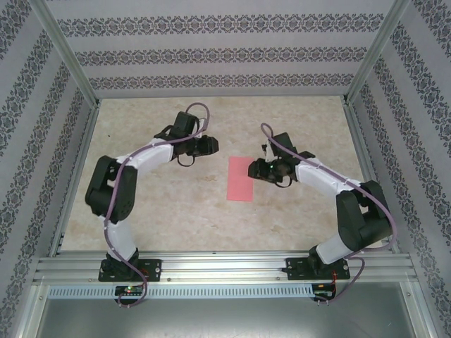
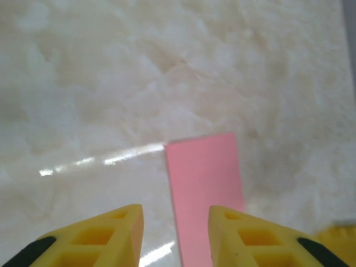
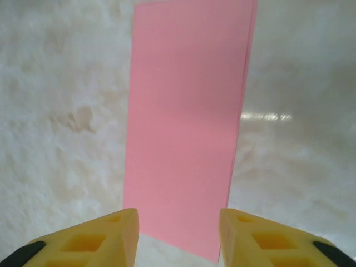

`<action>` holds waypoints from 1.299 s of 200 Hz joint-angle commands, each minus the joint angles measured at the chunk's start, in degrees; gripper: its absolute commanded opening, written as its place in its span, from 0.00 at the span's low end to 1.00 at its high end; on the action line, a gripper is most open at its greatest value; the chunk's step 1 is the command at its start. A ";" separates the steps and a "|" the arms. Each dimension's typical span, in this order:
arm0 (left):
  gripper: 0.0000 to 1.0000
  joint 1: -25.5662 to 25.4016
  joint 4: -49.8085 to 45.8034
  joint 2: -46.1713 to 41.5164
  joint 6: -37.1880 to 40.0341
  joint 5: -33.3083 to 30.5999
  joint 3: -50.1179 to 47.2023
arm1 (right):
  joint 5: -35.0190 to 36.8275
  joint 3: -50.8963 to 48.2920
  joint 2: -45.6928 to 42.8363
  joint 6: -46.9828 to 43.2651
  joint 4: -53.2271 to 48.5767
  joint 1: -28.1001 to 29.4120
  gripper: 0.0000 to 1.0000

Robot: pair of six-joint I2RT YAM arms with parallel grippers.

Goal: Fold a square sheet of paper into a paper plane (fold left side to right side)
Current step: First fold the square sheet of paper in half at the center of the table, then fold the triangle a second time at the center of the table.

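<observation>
The thin salmon-pink sheet of paper [image 1: 241,179] lies flat near the middle of the pale, marbled beige tabletop [image 1: 169,211]. It is doubled into a narrow rectangle whose long sides run away from the arm bases. In the right wrist view the paper [image 3: 186,128] shows two layers along its right-hand long edge.

The black right gripper [image 1: 256,169] sits at the paper's right edge, toward the far end. From its own camera its jaws stand apart, with the yellow ribbed fingers [image 3: 105,239] flanking the near end of the sheet on the table below, and nothing is clamped. Whether the tips actually touch the paper is hard to judge from above.

The left gripper [image 1: 210,145] hangs to the left of the paper and a little beyond its far-left corner, apart from it. In the left wrist view its yellow fingers [image 2: 105,233] are parted too, bare tabletop and the paper [image 2: 204,183] showing through the gap, gripping nothing
</observation>
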 commanded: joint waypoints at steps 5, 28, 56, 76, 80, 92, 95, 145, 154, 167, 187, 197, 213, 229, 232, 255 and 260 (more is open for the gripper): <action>0.37 -3.69 5.14 -2.67 -3.35 3.61 -6.80 | 2.90 3.75 2.62 -2.56 -1.62 -1.06 0.46; 0.36 -6.65 6.61 -2.87 -6.16 5.00 -9.87 | 5.26 7.74 7.73 -2.59 -1.71 -1.16 0.48; 0.36 -9.13 7.45 -1.65 -7.99 4.76 -11.77 | 7.28 13.34 15.02 -2.57 -2.28 -1.18 0.49; 0.36 -10.17 8.63 -0.66 -9.19 4.81 -12.81 | 7.60 16.58 18.95 -2.79 -2.19 -0.92 0.51; 0.36 -10.38 9.16 -0.48 -9.43 5.04 -13.03 | 7.86 17.20 19.72 -2.83 -2.21 -0.90 0.52; 0.36 -10.81 9.92 0.35 -10.22 5.58 -13.28 | 8.52 19.09 21.61 -3.35 -2.77 -0.74 0.53; 0.36 -10.96 9.90 0.57 -10.20 5.67 -13.25 | 8.71 19.59 21.98 -3.48 -2.92 -0.71 0.53; 0.35 -12.59 8.98 2.82 -10.24 5.56 -12.63 | 10.14 24.06 26.32 -4.72 -4.30 -0.25 0.55; 0.35 -12.77 8.87 3.17 -10.14 5.38 -12.63 | 10.10 24.61 26.96 -4.77 -4.43 -0.12 0.55; 0.35 -12.95 8.50 3.53 -10.15 5.11 -12.63 | 10.10 25.51 27.73 -5.02 -4.65 0.05 0.55; 0.35 -13.14 8.22 4.03 -10.08 5.02 -12.74 | 10.18 26.67 28.65 -5.38 -4.98 0.62 0.55; 0.35 -13.21 8.02 4.32 -10.00 4.84 -12.81 | 10.23 27.22 29.04 -5.61 -5.31 0.91 0.55; 0.35 -13.30 7.92 4.63 -10.08 4.75 -12.93 | 10.45 27.97 29.71 -5.81 -5.77 1.37 0.55; 0.35 -13.38 7.91 4.77 -10.08 4.62 -13.16 | 10.76 28.32 30.11 -5.82 -6.04 1.64 0.55; 0.35 -13.39 7.88 4.79 -10.06 4.54 -13.16 | 10.84 28.33 30.20 -5.82 -6.06 1.74 0.55; 0.35 -13.48 7.19 4.82 -9.66 4.00 -13.12 | 11.25 28.42 30.73 -5.69 -6.59 1.99 0.55; 0.35 -13.48 6.98 4.94 -9.51 3.84 -13.07 | 11.36 28.44 30.79 -5.65 -6.71 1.99 0.55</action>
